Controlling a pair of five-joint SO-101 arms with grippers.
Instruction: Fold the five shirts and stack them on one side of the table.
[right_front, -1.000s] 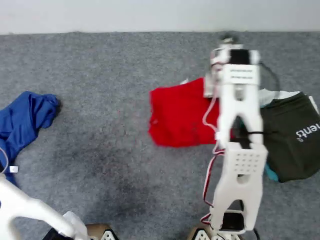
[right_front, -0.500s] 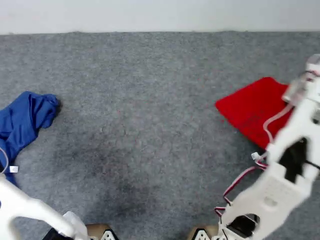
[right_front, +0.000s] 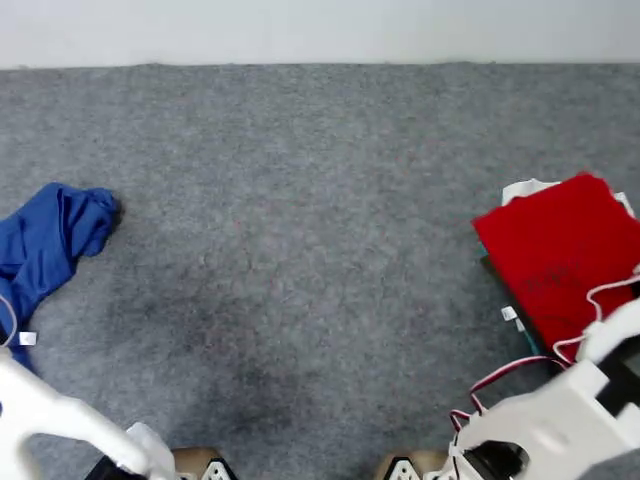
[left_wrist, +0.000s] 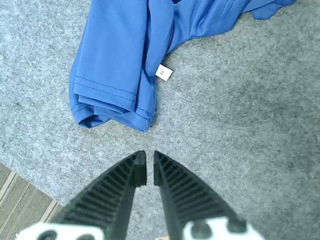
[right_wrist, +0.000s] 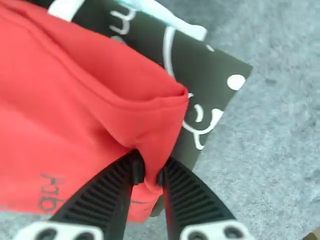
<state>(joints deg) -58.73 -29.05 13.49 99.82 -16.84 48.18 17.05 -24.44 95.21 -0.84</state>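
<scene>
A folded red shirt (right_front: 558, 252) lies at the table's right side on top of a stack; a dark shirt's edge (right_front: 497, 274) and a white scrap (right_front: 524, 190) stick out from under it. In the right wrist view my right gripper (right_wrist: 148, 175) is shut on a fold of the red shirt (right_wrist: 75, 115), which rests on a black shirt with white print (right_wrist: 205, 75). A crumpled blue shirt (right_front: 45, 245) lies at the far left. Just short of the blue shirt (left_wrist: 125, 55), my left gripper (left_wrist: 149, 169) is shut with nothing in it.
The right arm's white body (right_front: 555, 420) crosses the near right corner and the left arm (right_front: 50, 410) the near left. The grey felt table (right_front: 300, 250) stretches between the two shirts. The table's edge with wooden floor (left_wrist: 17, 200) lies beside my left gripper.
The right arm has swung from the table's middle to the right, carrying the red shirt onto the dark shirt of the stack. The left arm and blue shirt have not moved.
</scene>
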